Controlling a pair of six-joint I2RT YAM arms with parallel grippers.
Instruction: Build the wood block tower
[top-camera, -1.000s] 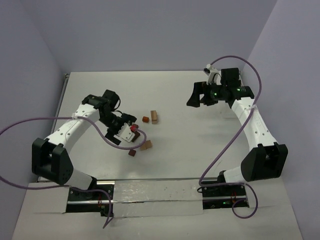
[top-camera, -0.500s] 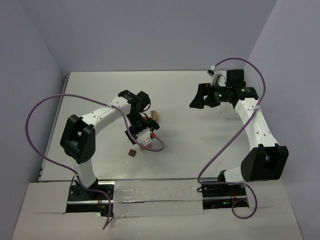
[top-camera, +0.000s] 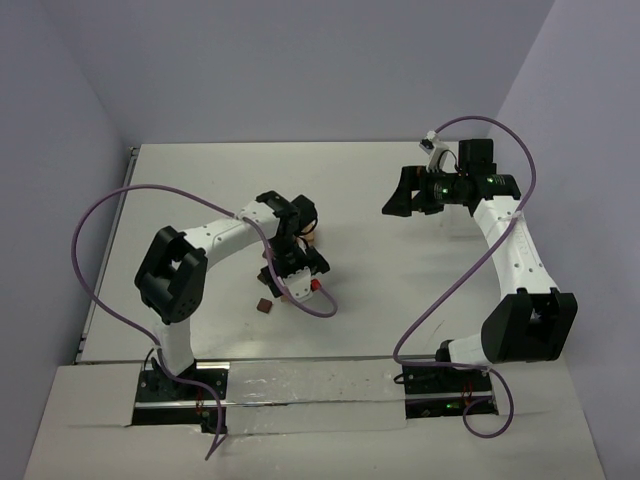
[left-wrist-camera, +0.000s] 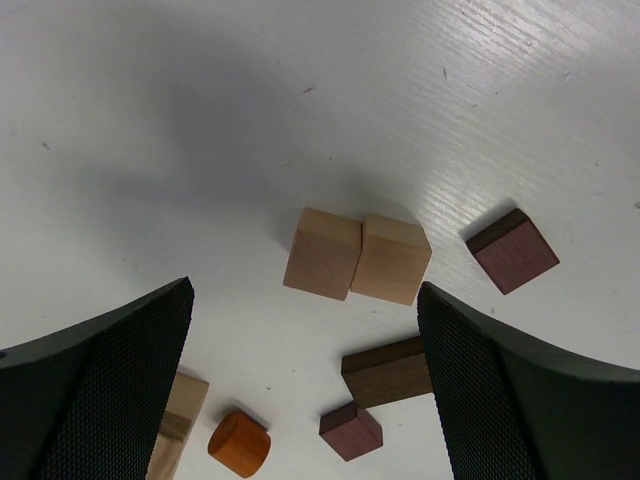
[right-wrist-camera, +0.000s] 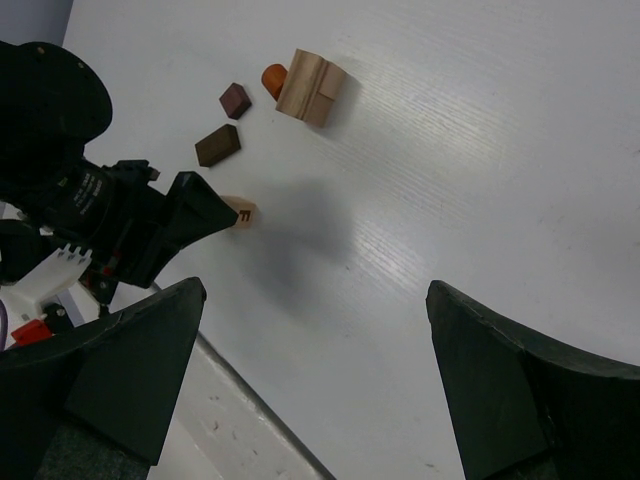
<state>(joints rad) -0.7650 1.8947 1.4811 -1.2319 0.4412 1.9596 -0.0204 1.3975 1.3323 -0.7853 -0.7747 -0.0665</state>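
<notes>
Kim: White counter (top-camera: 200, 190), lilac walls on three sides. We log the wood blocks (top-camera: 264, 306) lying loose under the left arm. None are stacked, so we judge the tower not yet begun.

Rao: Left wrist view shows two tan cubes (left-wrist-camera: 322, 254) side by side, faces touching. A dark reddish cube (left-wrist-camera: 511, 251) lies near them. A dark brown slab (left-wrist-camera: 388, 371), a smaller reddish cube (left-wrist-camera: 351, 431) and an orange cylinder (left-wrist-camera: 240, 444) sit nearer the lens.

Kim: How do we expect them to handle?

Rao: Our guess is light, rigid and smooth-faced. They won't crush, but a sideways nudge would likely send one skating. We'd pinch across two opposite flat faces, square on. The tan pair leaves no gap at the shared face, so we'd take one cube by its free sides.

Kim: And the hands?

Rao: The left hand (left-wrist-camera: 303, 290) is spread wide above the tan pair, with nothing between the fingers and, as far as we can see, nothing touched. The right hand (right-wrist-camera: 318, 290) is spread just as wide and carries nothing. It hangs over bare counter, well apart from the cluster.

Kim: Agreed. One more tan block (left-wrist-camera: 175, 425) is half hidden behind the left finger, and we cannot tell its shape.
</notes>
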